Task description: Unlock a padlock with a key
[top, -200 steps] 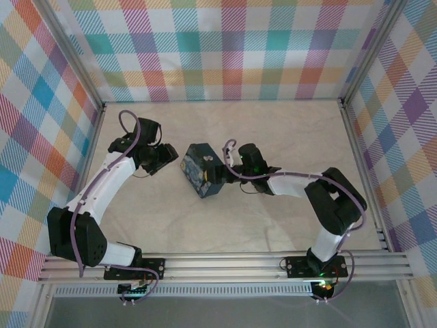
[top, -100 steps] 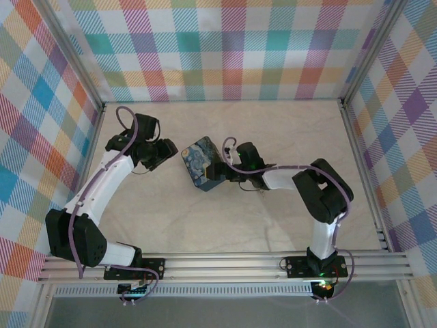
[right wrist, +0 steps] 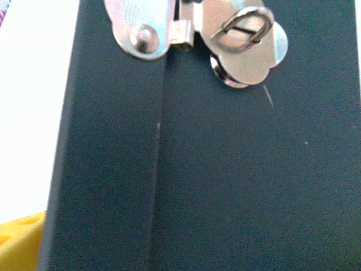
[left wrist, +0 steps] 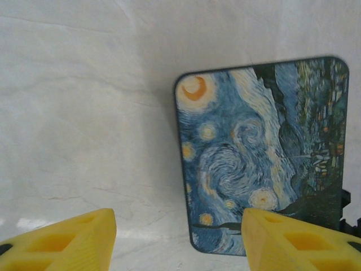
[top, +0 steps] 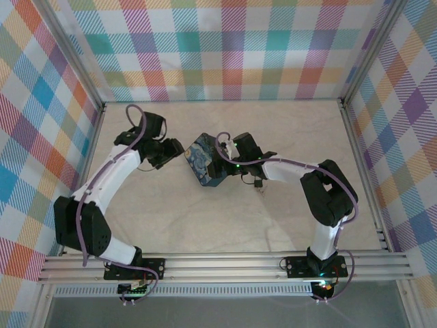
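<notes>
The blue-and-yellow swirly tin (top: pixel 205 162) lies mid-table. Its painted lid (left wrist: pixel 259 164) is in the left wrist view. My left gripper (top: pixel 175 152) hovers at the tin's left corner, its yellow fingers (left wrist: pixel 73 240) apart with nothing between them. My right gripper (top: pixel 229 162) is pressed up to the tin's dark side wall (right wrist: pixel 225 169), where a silver hasp (right wrist: pixel 237 39) carries no lock. One yellow fingertip (right wrist: pixel 20 243) shows at the far left, spread wide. A tiny dark thing, probably the padlock (top: pixel 258 183), lies on the table under the right arm. The key is too small to make out.
The pale tabletop (top: pixel 205 225) is ringed by checkered walls and an aluminium frame (top: pixel 225 263) along the near edge. Both arms bend inward toward the tin. Bare table lies in front of and behind the tin.
The tin has slid a little away and turned. My right gripper followed it and spread wider. My left gripper moved right, closer to the tin.
</notes>
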